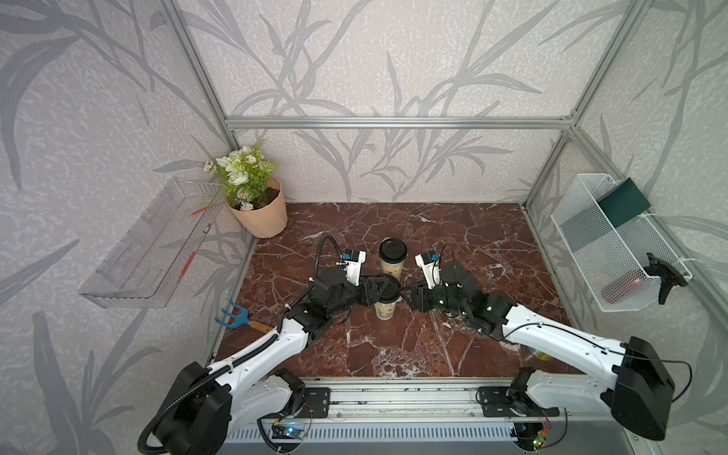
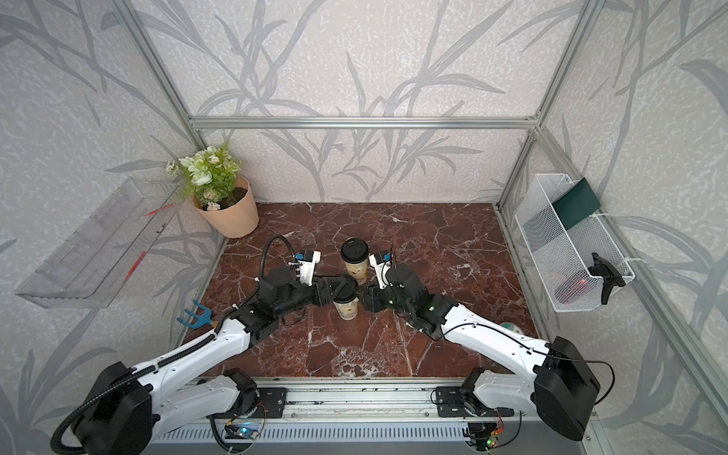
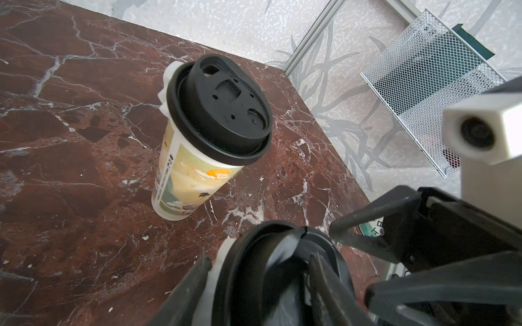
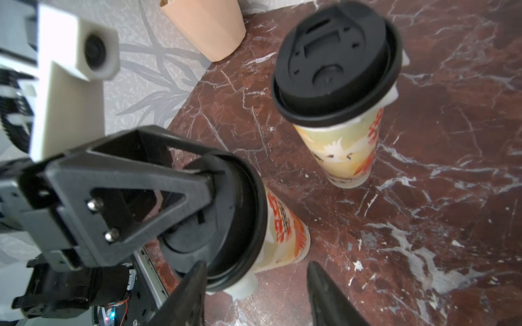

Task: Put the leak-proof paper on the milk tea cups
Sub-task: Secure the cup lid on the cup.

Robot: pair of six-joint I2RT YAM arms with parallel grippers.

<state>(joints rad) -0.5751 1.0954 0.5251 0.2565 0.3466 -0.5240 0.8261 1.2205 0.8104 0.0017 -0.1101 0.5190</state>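
**A:** Where does everything sit?

**B:** Both cups stand upright around the middle of the brown marble worktop, clear of its side edges. The far milk tea cup is toward the back edge. The near milk tea cup is just in front of it, and the two are apart. Their long axes are vertical, mouths up.

**A:** Are they covered?

**B:** Yes. The far lid and the near lid are both black and both on.

**A:** And the leak-proof paper?

**B:** It's trapped under the lids. A white edge of the far paper shows below the far rim, and a scrap of the near paper shows below the near one. I judge each disc lies flat across its cup's mouth. They're round, so there's no long axis to line up.

**A:** What about your grippers?

**B:** My left gripper reaches in from the worktop's left side and is clamped across the near lid. My right gripper has its jaws apart and holds nothing. It's just beside the near cup on the cup's right.

**A:** So what does the next move turn on?

**B:** The near cup stands between my two grippers. The left is already on it and the right is just to its right. I reckon any push has to go straight down that upright axis, or the cup tips.
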